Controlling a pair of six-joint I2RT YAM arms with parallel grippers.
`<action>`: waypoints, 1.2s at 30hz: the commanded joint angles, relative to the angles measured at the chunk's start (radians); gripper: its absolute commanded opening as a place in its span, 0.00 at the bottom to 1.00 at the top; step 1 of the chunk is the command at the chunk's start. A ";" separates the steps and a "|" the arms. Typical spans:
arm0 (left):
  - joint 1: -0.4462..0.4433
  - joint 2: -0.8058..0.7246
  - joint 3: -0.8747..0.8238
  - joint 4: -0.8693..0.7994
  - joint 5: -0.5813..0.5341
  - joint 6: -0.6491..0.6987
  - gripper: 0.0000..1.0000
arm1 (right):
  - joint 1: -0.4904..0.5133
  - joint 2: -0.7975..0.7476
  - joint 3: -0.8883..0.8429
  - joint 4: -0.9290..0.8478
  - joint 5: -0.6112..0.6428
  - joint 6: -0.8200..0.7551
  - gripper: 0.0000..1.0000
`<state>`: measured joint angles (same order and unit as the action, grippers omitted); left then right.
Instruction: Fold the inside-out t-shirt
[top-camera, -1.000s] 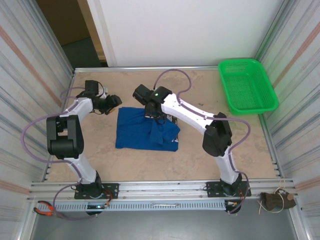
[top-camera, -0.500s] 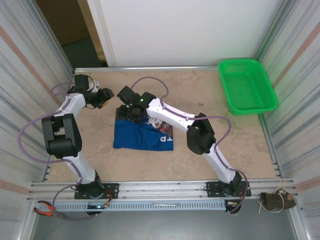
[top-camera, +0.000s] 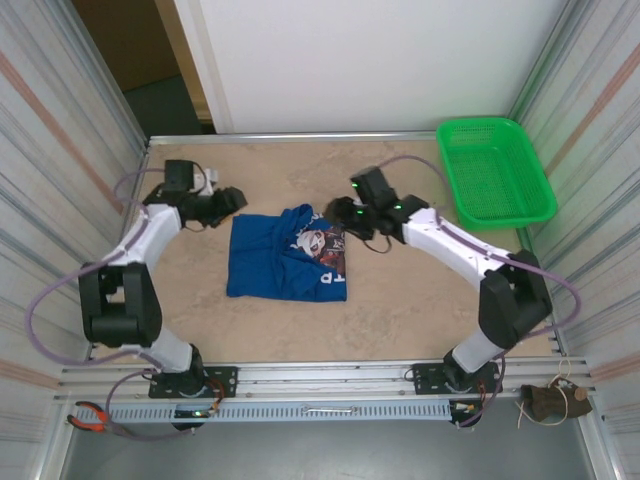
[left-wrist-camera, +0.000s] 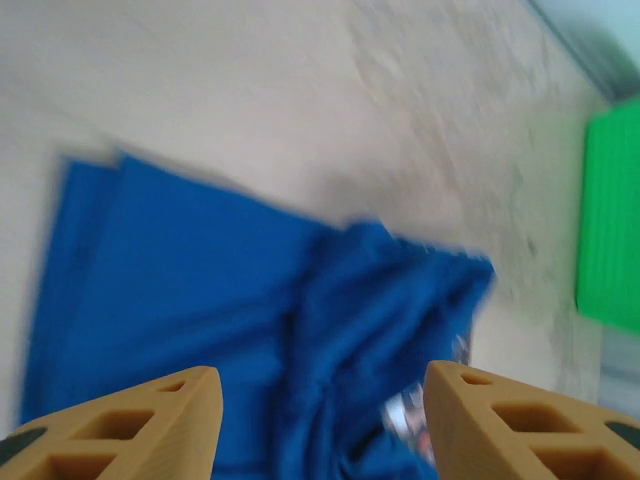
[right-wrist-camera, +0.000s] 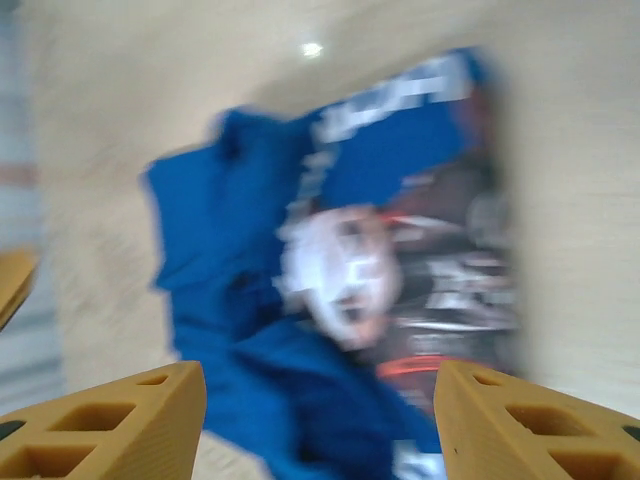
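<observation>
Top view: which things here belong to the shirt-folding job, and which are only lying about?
Belong to the job:
- blue t-shirt, graphic showing
- left fingers and right fingers, open, near it

Lying about:
- green basket, far right corner
- orange-handled tool, front ledge
- brown bundle, front ledge

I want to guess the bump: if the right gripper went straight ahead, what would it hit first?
Probably the blue t-shirt, near its printed graphic, just ahead of the open right gripper.
</observation>
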<state>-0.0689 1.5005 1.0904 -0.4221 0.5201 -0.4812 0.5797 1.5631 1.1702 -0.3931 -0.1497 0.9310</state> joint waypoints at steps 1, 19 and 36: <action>-0.146 -0.126 -0.075 -0.014 -0.075 0.045 0.60 | -0.054 -0.046 -0.094 -0.015 -0.022 -0.029 0.61; -0.802 0.215 0.196 -0.309 -0.810 0.180 0.66 | -0.147 -0.044 -0.174 -0.023 -0.053 -0.050 0.62; -0.765 0.009 -0.022 -0.236 -0.940 0.047 0.00 | -0.118 -0.069 -0.185 -0.015 -0.081 -0.054 0.62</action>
<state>-0.8577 1.6360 1.1313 -0.6712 -0.3546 -0.3622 0.4473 1.5043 0.9806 -0.4110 -0.2108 0.9001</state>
